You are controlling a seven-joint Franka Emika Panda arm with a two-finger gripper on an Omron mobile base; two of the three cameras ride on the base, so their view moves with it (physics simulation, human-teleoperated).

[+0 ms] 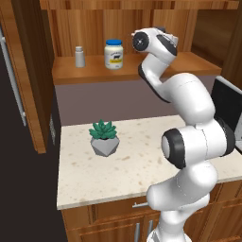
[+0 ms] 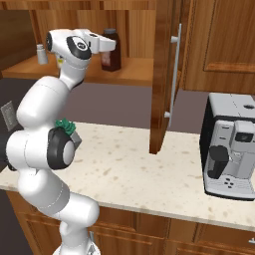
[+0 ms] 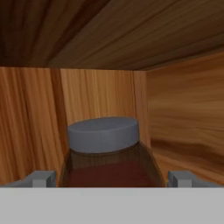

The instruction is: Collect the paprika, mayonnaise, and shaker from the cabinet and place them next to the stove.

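Observation:
The paprika (image 2: 112,52), a dark red-brown bottle, stands on the right part of the cabinet shelf (image 1: 142,70). In the hand view its cap and shoulders (image 3: 105,146) sit close in front, between my two fingertips (image 3: 41,178). My gripper (image 2: 105,45) is open at the bottle's top, its jaws standing apart on either side without gripping it. The mayonnaise (image 1: 114,54), a white jar with a blue lid, stands mid-shelf, left of my hand. The small pale shaker (image 1: 79,56) stands further left. The stove is out of view.
A potted succulent (image 1: 104,137) sits on the speckled counter (image 1: 85,175) below the shelf. The open right cabinet door (image 2: 162,74) with its silver handle (image 2: 174,74) hangs right of my hand. A coffee machine (image 2: 230,147) stands at the counter's right.

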